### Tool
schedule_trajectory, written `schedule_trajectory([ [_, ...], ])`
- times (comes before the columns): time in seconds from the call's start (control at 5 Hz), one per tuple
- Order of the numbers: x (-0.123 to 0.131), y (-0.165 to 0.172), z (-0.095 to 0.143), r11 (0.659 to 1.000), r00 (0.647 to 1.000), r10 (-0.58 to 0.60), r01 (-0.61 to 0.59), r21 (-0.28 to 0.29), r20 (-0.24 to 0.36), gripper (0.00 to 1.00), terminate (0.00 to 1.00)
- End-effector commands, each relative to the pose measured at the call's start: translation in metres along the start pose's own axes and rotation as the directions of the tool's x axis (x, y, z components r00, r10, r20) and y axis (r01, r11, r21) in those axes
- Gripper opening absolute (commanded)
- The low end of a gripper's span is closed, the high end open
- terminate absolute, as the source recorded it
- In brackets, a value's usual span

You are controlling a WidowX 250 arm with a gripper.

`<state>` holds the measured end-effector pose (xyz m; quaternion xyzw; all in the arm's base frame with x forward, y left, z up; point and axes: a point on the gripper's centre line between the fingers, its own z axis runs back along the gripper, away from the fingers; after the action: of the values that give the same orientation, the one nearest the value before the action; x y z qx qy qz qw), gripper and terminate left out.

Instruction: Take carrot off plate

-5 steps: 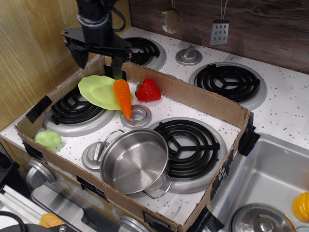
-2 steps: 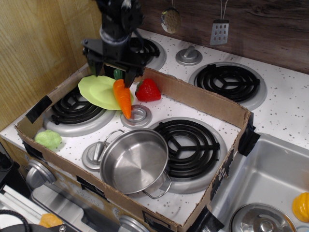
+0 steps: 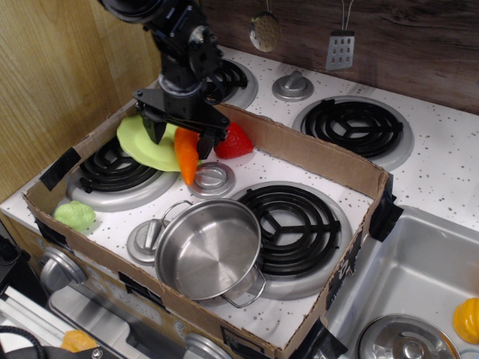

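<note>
the carrot [image 3: 186,155] lies with its thick end over the right edge of the plate [image 3: 142,142] and its tip pointing down toward a round silver knob [image 3: 210,179], with the end effector [image 3: 182,129] low over its top end, fingers straddling it; whether they are pressing on it cannot be told from this view. a red strawberry [image 3: 235,142] sits just to the right, touching or nearly touching the right finger, and the back wall of a shallow cardboard box [image 3: 314,155] runs close behind the arm. in front, a steel pot [image 3: 208,249] stands between two burners, well apart from the carrot, and a green lettuce piece [image 3: 75,215] rests in the left corner of the box. compared with a moment ago, the end effector has come down from above the carrot's stem to around its top, the carrot has tilted more upright in the picture, and the plate has shifted slightly left. the tabletop is a white speckled toy stove with black coil burners; a sink [image 3: 419,284] with a yellow-orange toy [image 3: 467,319] lies at the right, a wood panel at the left, and a spatula [image 3: 340,46] and ladle [image 3: 265,30] hang on the dark back wall.
</note>
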<state>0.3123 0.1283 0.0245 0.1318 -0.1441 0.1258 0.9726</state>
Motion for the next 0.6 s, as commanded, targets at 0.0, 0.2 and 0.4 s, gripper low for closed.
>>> schedule_trajectory([
  [0.0,0.0067,0.0058,0.0018,1.0,0.999,0.007,-0.007,-0.003,0.033,1.0,0.0],
  [0.2,0.0063,0.0074,0.0034,1.0,0.999,0.004,-0.004,0.001,0.04,0.0,0.0],
  [0.4,0.0082,0.0089,0.005,0.998,0.998,-0.054,0.055,-0.022,0.032,0.0,0.0],
])
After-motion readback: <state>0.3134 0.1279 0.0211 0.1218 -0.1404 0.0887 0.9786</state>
